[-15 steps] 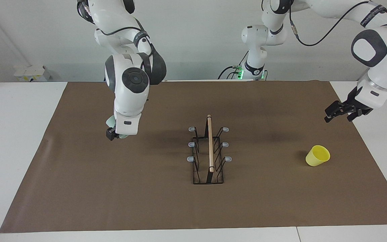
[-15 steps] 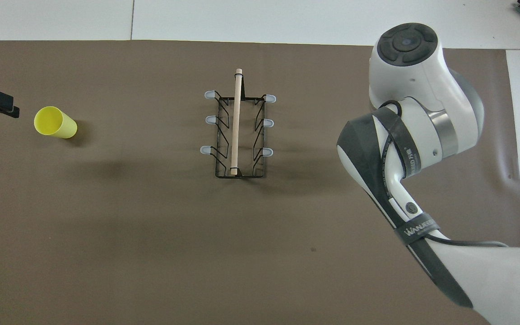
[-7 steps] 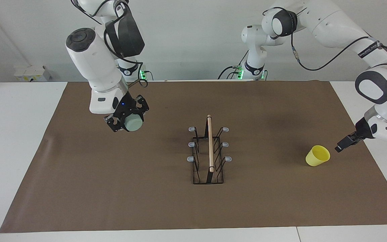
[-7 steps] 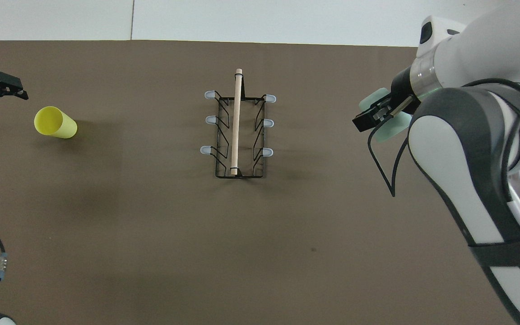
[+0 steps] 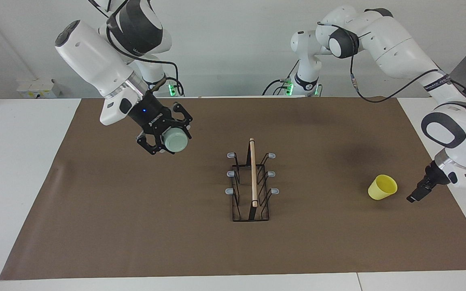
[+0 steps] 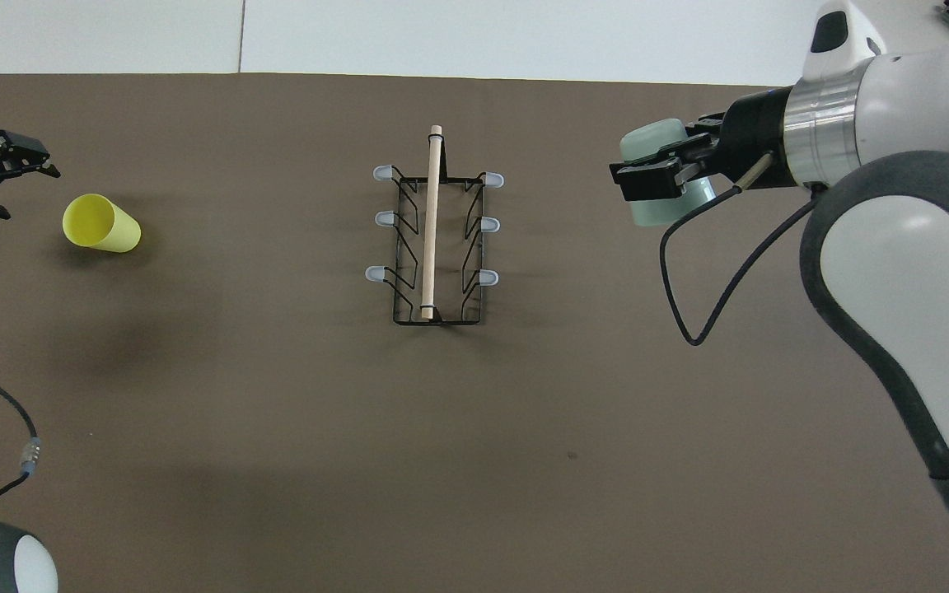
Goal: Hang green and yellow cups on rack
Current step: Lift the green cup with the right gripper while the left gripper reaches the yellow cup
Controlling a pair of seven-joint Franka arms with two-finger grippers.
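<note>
Brown matting covers the white table, and the rack (image 5: 251,180) stands at its middle, all six prongs bare. Raised over the mat toward the right arm's end, the right gripper (image 5: 167,137) is clenched on the green cup (image 5: 175,141), which lies tilted sideways; if that tilt is misjudged the rim may strike a prong tip and tip the light rack or slip from the grasp. Beside the yellow cup (image 5: 382,187), which stands upright on the mat near the left arm's end, the left gripper (image 5: 416,194) hangs low, fingers spread; a clumsy approach could knock it over.
</note>
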